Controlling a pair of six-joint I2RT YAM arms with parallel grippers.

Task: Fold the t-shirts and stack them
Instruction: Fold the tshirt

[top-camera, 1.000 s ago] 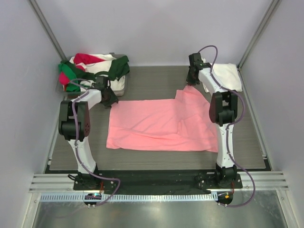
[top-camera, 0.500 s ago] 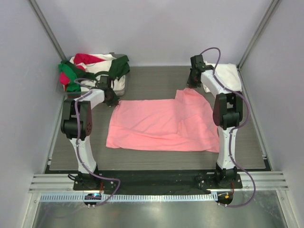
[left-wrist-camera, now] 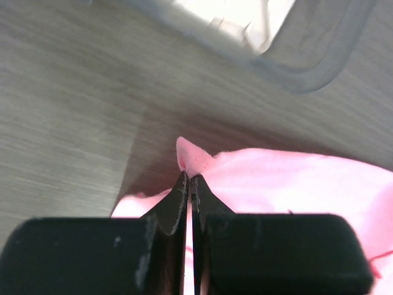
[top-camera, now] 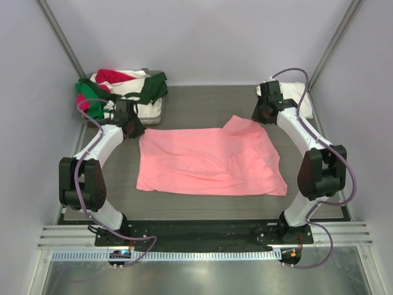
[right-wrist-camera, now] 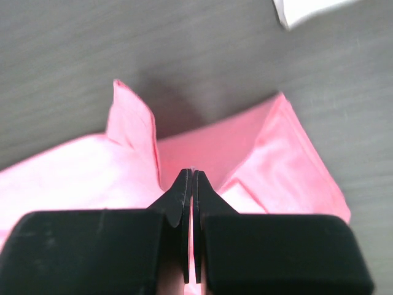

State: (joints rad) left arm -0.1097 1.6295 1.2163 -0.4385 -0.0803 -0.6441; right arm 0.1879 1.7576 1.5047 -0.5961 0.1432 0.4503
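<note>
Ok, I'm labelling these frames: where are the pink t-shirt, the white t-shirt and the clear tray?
pink t-shirt (top-camera: 202,163), top view, middle of the spread cloth.
white t-shirt (top-camera: 308,106), top view, its right-hand part.
clear plastic tray (left-wrist-camera: 313,77), left wrist view, rounded corner rim.
</note>
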